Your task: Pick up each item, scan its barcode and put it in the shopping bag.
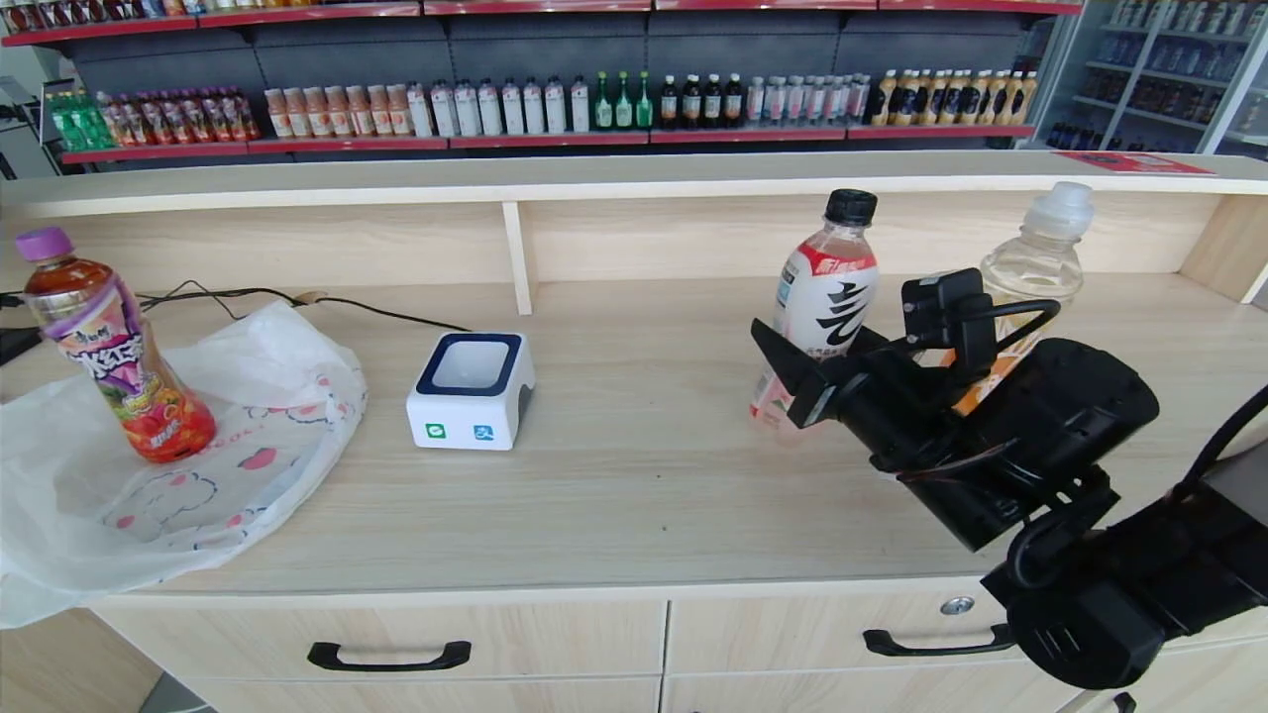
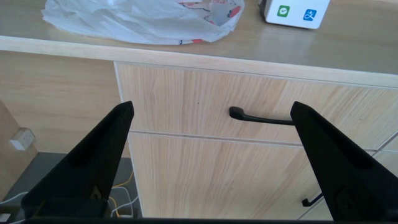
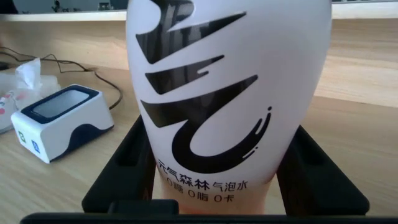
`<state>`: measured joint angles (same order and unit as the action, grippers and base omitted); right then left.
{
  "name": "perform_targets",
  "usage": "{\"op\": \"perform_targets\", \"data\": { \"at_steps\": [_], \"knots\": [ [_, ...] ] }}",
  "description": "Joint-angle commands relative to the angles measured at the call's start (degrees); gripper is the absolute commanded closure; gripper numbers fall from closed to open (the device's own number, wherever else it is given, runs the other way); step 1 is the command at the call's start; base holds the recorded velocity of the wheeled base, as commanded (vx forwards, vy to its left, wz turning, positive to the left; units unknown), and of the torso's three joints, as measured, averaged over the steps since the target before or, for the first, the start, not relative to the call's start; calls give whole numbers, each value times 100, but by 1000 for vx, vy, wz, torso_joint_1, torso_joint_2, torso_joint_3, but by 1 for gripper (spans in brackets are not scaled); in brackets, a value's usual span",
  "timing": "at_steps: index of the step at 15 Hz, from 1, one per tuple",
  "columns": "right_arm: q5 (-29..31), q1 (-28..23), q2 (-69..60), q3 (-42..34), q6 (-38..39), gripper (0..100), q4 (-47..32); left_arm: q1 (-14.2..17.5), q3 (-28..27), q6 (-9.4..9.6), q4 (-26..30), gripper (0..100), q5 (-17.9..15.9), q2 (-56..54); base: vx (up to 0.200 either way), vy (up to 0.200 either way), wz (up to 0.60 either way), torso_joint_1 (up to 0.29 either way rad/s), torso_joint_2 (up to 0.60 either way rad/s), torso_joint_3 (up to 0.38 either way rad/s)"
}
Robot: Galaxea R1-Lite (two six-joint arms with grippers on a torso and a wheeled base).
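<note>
A bottle with a white label and black cap [image 1: 827,287] stands on the right of the wooden counter [image 1: 644,465]. My right gripper [image 1: 812,342] is gripping the bottle, one finger on each side of its lower half. The right wrist view has this bottle [image 3: 230,93] close up between the fingers [image 3: 124,162]. A red tea bottle with a purple cap [image 1: 119,347] stands on the white plastic shopping bag [image 1: 218,436] at the left. The white scanner [image 1: 471,391] sits mid-counter. My left gripper [image 2: 211,106] hangs open, holding nothing, below the counter's front edge, facing the drawers.
A clear bottle with a white cap [image 1: 1040,262] stands just behind my right wrist. A black cable [image 1: 376,309] runs along the back left. A raised ledge [image 1: 634,178] closes off the counter's far side. Drawer handles [image 2: 261,117] lie below the front edge.
</note>
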<state>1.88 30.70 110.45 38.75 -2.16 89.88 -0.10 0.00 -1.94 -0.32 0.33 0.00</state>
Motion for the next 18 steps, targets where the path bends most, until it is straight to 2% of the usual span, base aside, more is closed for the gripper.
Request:
{"op": "perform_targets", "data": {
  "at_steps": [1, 6, 9, 12, 16, 18],
  "knots": [
    [6, 323, -313, -149, 75, 100, 12, 10, 0, -8, 5, 0, 2, 9, 0, 0, 0, 0, 0, 0],
    [225, 1281, -744, -799, 40, 100, 12, 10, 0, -17, 5, 0, 2, 9, 0, 0, 0, 0, 0, 0],
    [234, 1562, -920, -1160, -30, 100, 12, 10, 0, 9, 5, 0, 2, 0, 0, 0, 0, 0, 0, 0],
    [225, 1747, -1034, -1072, 31, 100, 12, 10, 0, 9, 5, 0, 2, 9, 0, 0, 0, 0, 0, 0],
    [234, 2635, -1008, -834, 304, 100, 12, 1, 0, 9, 5, 0, 2, 0, 0, 0, 0, 0, 0, 0],
    [225, 2714, -1104, -650, 453, 100, 12, 1, 0, 9, 5, 0, 2, 0, 0, 0, 0, 0, 0, 0]
  ]
}}
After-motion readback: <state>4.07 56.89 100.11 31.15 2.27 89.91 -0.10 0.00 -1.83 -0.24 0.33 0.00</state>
